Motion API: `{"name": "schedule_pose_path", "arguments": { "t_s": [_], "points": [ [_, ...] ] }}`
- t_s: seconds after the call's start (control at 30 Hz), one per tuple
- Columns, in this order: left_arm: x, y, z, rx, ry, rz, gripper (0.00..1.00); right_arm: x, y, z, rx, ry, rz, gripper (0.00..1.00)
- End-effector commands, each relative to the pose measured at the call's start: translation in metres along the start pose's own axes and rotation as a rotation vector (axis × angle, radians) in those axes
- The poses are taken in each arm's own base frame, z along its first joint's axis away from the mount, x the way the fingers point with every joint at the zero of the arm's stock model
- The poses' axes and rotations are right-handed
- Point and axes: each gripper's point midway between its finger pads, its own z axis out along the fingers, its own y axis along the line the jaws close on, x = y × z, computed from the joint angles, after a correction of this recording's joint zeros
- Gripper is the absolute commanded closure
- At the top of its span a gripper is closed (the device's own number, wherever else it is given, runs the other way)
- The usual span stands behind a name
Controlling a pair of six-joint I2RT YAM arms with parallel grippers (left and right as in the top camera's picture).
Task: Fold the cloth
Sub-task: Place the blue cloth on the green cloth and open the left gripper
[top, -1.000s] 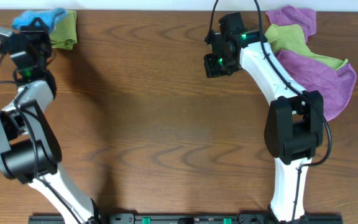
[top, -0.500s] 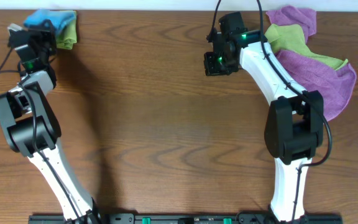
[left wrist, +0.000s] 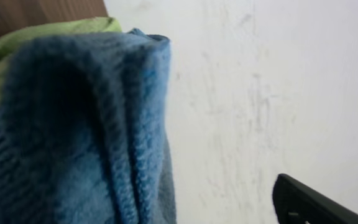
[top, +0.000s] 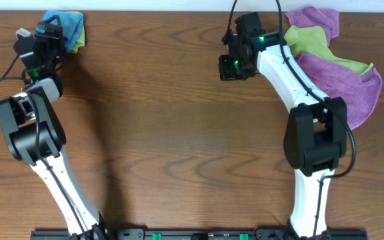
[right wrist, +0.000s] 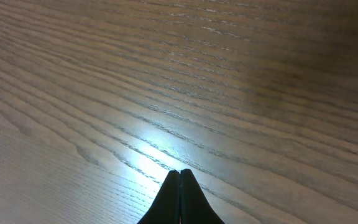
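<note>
1. The left gripper (top: 52,35) is standing wide and holding nothing, just beside the cloth (top: 64,23) at the far left corner of the table (top: 165,120).
2. Likely best: backing straight off, so no finger is snagging the pile.
3. The cloth is lying bunched, soft sky-blue terry, overlapping a lime-green cloth (left wrist: 55,31).
4. The right gripper (right wrist: 180,186) is sitting pinched closed, empty, over bare woodgrain.
</note>
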Motion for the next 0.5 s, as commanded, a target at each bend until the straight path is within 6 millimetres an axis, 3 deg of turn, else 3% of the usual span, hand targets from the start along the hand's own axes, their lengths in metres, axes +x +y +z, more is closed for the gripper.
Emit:
{"name": "schedule_pose_path", "arguments": {
  "t_s": [0.0,0.47],
  "points": [
    [-0.005,-0.011,-0.002,0.041,0.041,-0.009,0.05,-0.010,0.009,-0.013,-0.015,-0.039,0.000,0.99],
    [-0.028,-0.042,-0.032,0.037,0.109,-0.085,0.04,-0.009,0.011,-0.013,-0.028,-0.032,0.018,0.99]
  ]
}}
